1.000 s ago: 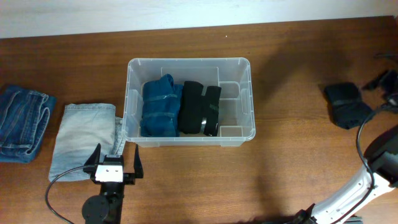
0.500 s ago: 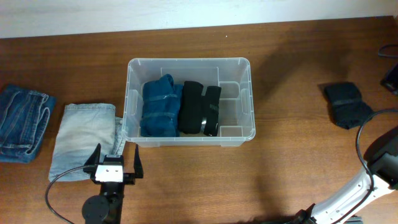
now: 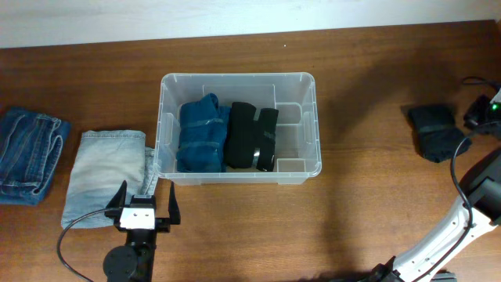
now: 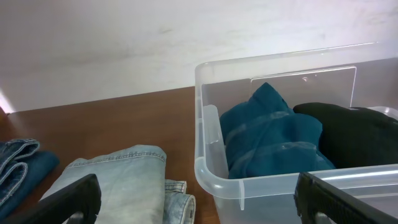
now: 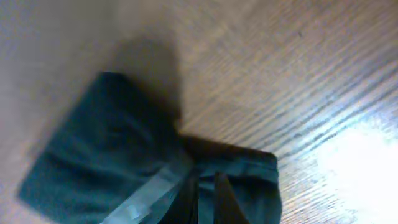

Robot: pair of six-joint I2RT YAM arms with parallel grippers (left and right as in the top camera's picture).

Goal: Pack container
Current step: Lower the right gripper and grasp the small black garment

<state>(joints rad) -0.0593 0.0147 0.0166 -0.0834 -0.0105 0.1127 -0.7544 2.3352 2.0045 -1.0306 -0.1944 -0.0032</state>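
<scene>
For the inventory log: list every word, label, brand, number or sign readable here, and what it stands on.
None readable. The large clear rectangular plastic container shows no legible lettering; the folded pale-blue denim jeans beside it carry no visible print.

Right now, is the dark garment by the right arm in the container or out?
Out. The dark garment lies on the table, well right of the container.
</scene>
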